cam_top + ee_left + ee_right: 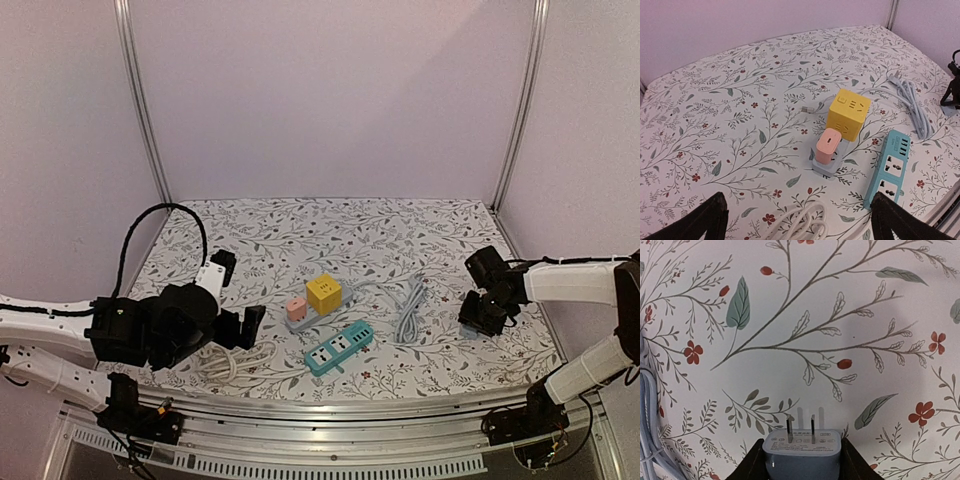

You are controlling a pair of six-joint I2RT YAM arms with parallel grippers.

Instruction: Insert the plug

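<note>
The right claw [801, 460] is closed on the grey plug [801, 449], its prongs pointing up, away from the cloth. The teal strip [339, 347] lies well to the left, its long axis slanted. The left claw [797, 220] is wide open and empty, nearer the strip.

Top external view looks down from above and behind onto the whole table [300, 225]. Left wrist view faces obliquely across it toward the yellow cube [849, 114], also visible from overhead [323, 293]. Right wrist view sits close above the tablecloth, right of the cube.
</note>
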